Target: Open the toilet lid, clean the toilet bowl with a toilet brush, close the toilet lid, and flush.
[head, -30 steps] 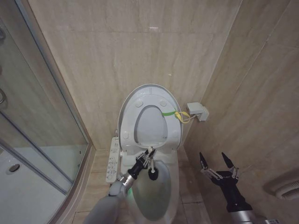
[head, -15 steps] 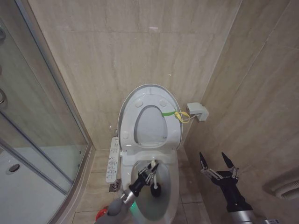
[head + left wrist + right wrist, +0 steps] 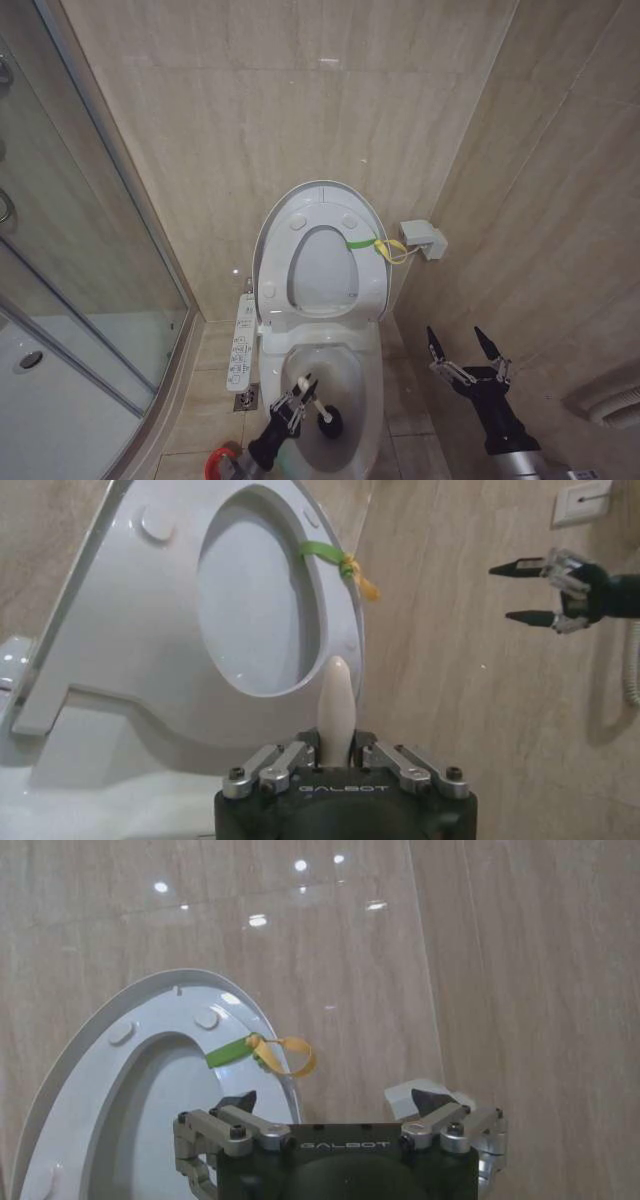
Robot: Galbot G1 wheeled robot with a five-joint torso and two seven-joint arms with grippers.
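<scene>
Head view: toilet lid [image 3: 322, 215] stands raised against the back wall, seat ring [image 3: 322, 290] up w/ it, long axis vertical; green-and-yellow band [image 3: 378, 245] tied at its right edge. Toilet bowl [image 3: 372, 395] lies open below, long oval running from the wall toward the robot. Left gripper [image 3: 297, 397] sits over the near-left part of the bowl, clamped on the toilet brush [image 3: 322, 412]. Brush handle slants from the gripper down and to the right, dark bristle head at the low end inside the bowl, near the front. A red holder [image 3: 218, 462] shows on the floor just left of the bowl, partly behind the left arm. Control panel [image 3: 241, 342] runs along the bowl's left side. Right gripper [image 3: 462, 348] hangs well right of the toilet, near the side wall, fingers spread wide, holding nothing. Wall box [image 3: 424, 238] sits right of the lid.

Left wrist view: left gripper [image 3: 337, 754] pinches the white brush handle [image 3: 338, 709], whose rounded end pokes out past the fingers toward the raised lid [image 3: 130, 622]. Band [image 3: 340, 559] visible on the seat edge. Right gripper [image 3: 530, 592] farther off, spread open.

Right wrist view: right gripper [image 3: 340, 1102] wide, empty, facing the upright lid [image 3: 140, 1065] and band [image 3: 265, 1051] w/ tiled wall behind.
</scene>
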